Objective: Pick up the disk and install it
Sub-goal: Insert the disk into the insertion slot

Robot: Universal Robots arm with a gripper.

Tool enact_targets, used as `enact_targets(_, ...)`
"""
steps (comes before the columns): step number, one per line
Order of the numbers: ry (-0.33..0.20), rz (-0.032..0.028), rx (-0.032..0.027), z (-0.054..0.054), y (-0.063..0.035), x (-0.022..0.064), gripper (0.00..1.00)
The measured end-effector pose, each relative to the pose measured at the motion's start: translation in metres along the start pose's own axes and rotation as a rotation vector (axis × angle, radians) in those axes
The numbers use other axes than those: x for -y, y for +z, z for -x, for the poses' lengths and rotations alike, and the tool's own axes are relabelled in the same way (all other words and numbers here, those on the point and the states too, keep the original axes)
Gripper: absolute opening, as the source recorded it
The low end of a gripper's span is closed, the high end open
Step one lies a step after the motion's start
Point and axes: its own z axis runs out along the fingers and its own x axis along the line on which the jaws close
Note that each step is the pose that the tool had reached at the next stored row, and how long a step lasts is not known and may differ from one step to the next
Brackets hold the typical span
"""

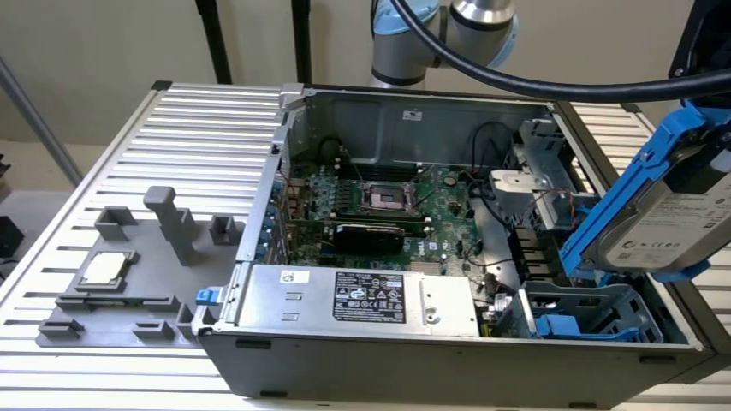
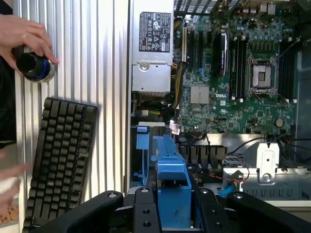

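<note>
The disk (image 1: 674, 227), a silver-grey drive with a white label clipped in a bright blue frame (image 1: 622, 201), hangs tilted on edge at the exterior view's right. It is above the right side of the open computer case (image 1: 412, 96), over the drive bay (image 1: 588, 312). In the wrist view my gripper (image 2: 172, 206) is shut on the disk. Its black fingers (image 2: 97, 208) flank the blue frame (image 2: 170, 167), with the motherboard (image 2: 243, 82) and the bay below.
A grey power supply (image 1: 365, 295) lies at the case's front. On the slatted table, left of the case, a grey fixture (image 1: 137, 300) holds a small silver chip (image 1: 103, 270). Beside the case in the wrist view lie a black keyboard (image 2: 60, 155) and a person's hand (image 2: 24, 36) on a dark knob (image 2: 33, 65).
</note>
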Motion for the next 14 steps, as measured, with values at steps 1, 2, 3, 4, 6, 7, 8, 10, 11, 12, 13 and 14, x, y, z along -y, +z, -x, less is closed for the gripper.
enact_targets(1, 0.000, 0.0000, 0.0001, 0.0000, 0.0000, 0.0000, 0.32)
enact_targets(2, 0.000, 0.0000, 0.0000, 0.0000, 0.0000, 0.0000, 0.32)
enact_targets(3, 0.000, 0.0001, 0.0000, 0.0000, 0.0000, 0.0000, 0.32)
enact_targets(4, 0.001, 0.0001, 0.0000, 0.0000, 0.0000, 0.0000, 0.32)
enact_targets(6, 0.001, 0.0000, 0.0000, 0.0000, 0.0000, 0.0000, 0.32)
enact_targets(7, 0.001, 0.0000, 0.0000, 0.0000, 0.0000, 0.0000, 0.32)
enact_targets(8, 0.001, -0.0001, 0.0000, 0.0000, 0.0000, 0.0000, 0.32)
enact_targets(10, 0.001, -0.0002, 0.0001, -0.0001, 0.0005, -0.0007, 0.32)
enact_targets(11, 0.001, -0.0001, 0.0004, -0.0001, 0.0019, -0.0007, 0.32)
enact_targets(12, 0.001, 0.0003, 0.0002, -0.0002, 0.0036, -0.0007, 0.32)
enact_targets(13, 0.001, 0.0004, 0.0001, -0.0003, 0.0054, -0.0007, 0.32)
enact_targets(14, 0.001, 0.0005, 0.0002, -0.0004, 0.0072, -0.0007, 0.32)
